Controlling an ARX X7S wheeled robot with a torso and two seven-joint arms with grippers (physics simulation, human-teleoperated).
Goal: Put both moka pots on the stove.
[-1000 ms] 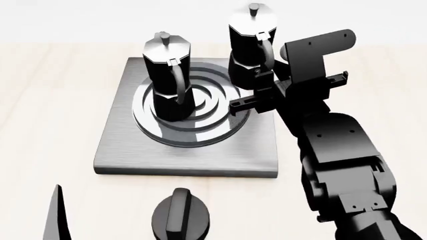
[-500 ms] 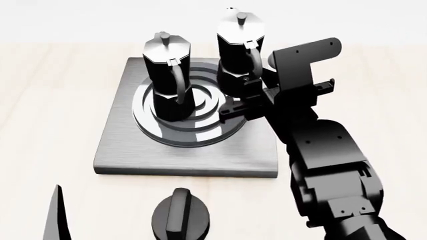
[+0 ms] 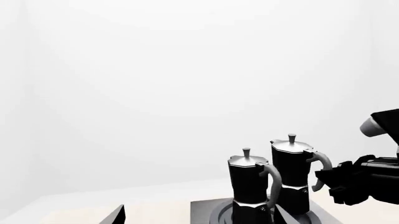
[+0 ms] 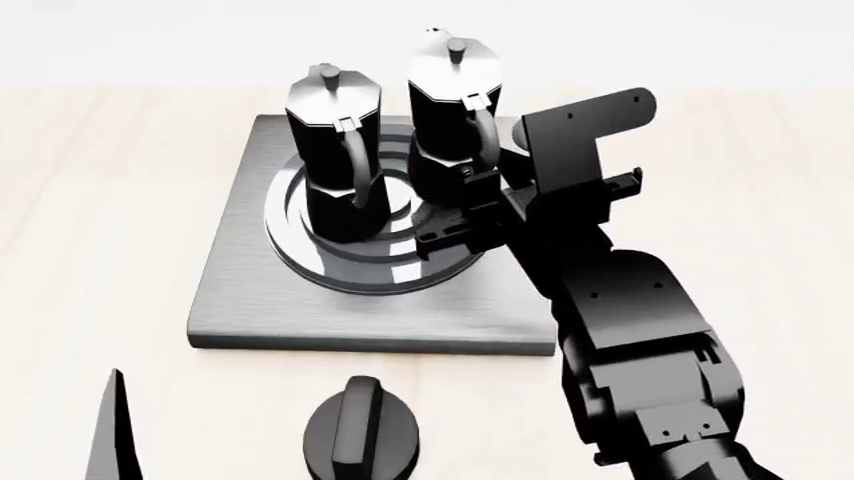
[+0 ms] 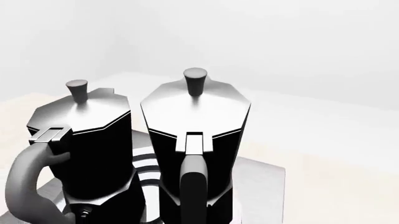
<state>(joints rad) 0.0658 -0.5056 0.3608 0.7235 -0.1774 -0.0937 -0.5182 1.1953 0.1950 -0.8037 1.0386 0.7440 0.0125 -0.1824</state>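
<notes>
**Ana:** What is closest to us?

**Ben:** A round black knob sits on the desk, just in front of the stove. Near the knob is a thin dark sliver, a bit of the left arm. I cannot see its jaws, so I cannot tell how they stand.

**Ana:** And after the knob?

**Ben:** The stove, a flat grey square with rings in the middle. The big black right arm reaches in over the right side of the stove.

**Ana:** Where are the pots?

**Ben:** The first pot stands up straight on the rings, on the left part of them. The second pot is beside it to the right and a little farther back, over the back right part of the rings. The pots are very close. I cannot tell if they touch.

**Ana:** Is the arm holding that second pot?

**Ben:** The right gripper is at the pot's handle side, low down. Its jaws look closed on the pot, but the arm hides the tips, so that is my guess. In the right wrist view the handle is right in front of the camera.

**Ana:** So how much is done?

**Ben:** One pot is done. The other is over the stove, but I cannot tell if its bottom is down yet. I think what is left is to set it down flat, let go, and pull the arm away without bumping the first pot.
</notes>
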